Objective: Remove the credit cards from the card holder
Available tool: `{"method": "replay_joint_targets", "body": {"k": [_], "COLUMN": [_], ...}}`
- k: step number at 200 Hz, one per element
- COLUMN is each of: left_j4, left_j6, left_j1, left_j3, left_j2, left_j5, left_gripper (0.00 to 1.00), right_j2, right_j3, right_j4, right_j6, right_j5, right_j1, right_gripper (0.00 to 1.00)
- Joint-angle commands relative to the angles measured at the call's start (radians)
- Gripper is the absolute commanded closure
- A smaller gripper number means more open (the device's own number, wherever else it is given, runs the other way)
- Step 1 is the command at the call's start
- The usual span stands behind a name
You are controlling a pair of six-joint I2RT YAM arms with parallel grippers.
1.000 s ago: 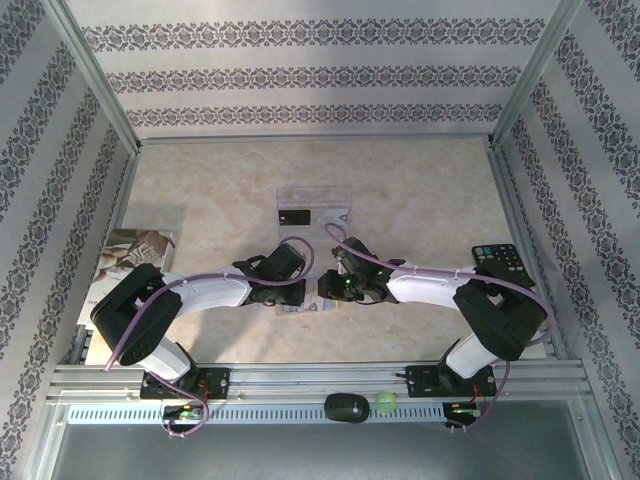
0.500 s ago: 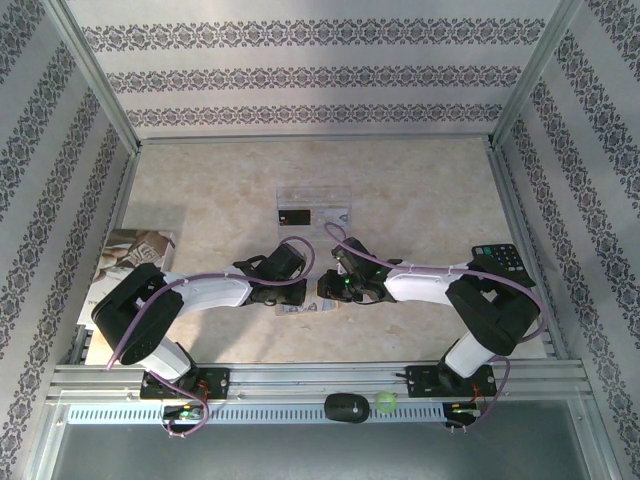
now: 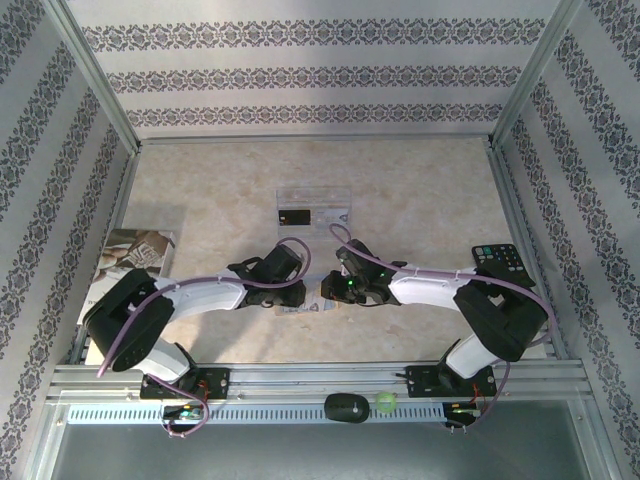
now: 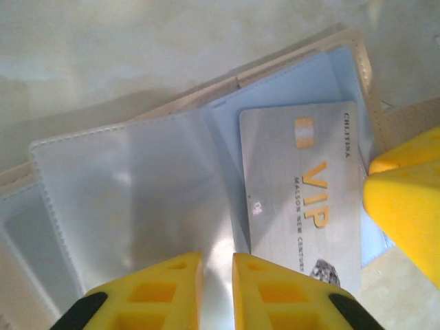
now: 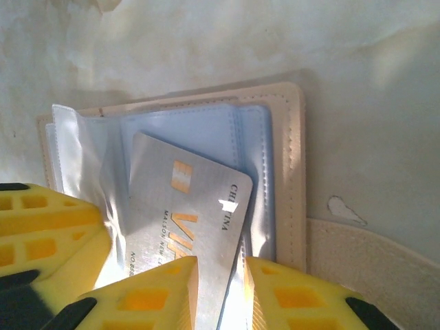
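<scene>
L pincer (image 4: 216,268): tips nearly together, slim gap, nothing clamped; clear sleeve (image 4: 130,192) just ahead.
R pincer (image 5: 221,271): narrow gap, card end runs in; clamped? can't tell.
Card holder (image 5: 295,172): open flat, betw. both pincers.
VIP card (image 4: 302,185): partly out of pocket, ahead of R tips.
Handling: prob. light, stiff, slick; pinch free short end.

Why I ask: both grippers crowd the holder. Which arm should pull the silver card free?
Right, likely: the right gripper straddles an edge of the silver card; the left gripper sits over a clear sleeve of the card holder.
</scene>
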Motion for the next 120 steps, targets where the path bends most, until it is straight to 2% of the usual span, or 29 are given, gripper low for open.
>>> {"method": "replay_joint_targets", "body": {"k": [1,35,51,99,120], "left_j4": [-0.028,-0.003,-0.018,-0.061,-0.052], "left_j6": [0.006,-0.004,0.007,0.08,0.092], "left_j1": [-0.009,-0.009,-0.01,-0.039,-0.043], "left_j3": [-0.012,-0.02,-0.01,0.081,0.094], "left_j2": [-0.06,-0.121,-0.135,-0.027,0.003], "left_j5": [-0.007,0.003,-0.031,-0.117,-0.121], "left_gripper": [0.77,0.75,0.75,0.75,0.75], "right_j2": [-0.045,-0.078,-0.087,-0.098,-0.098], "right_j3": [-0.009,-0.01,-0.017,-0.041,-0.046], "right_j4": [0.027,0.015,0.006,0.016,0.016], "right_j6": [0.005,-0.003,-0.001,0.007,0.0], "right_j5": [0.029,0.033,0.039,0.03,0.015], "right_j1": [-0.005,-0.01,-0.015,-0.028,-0.031], "right_gripper": [0.75,0.74,0.75,0.77,0.77]}}
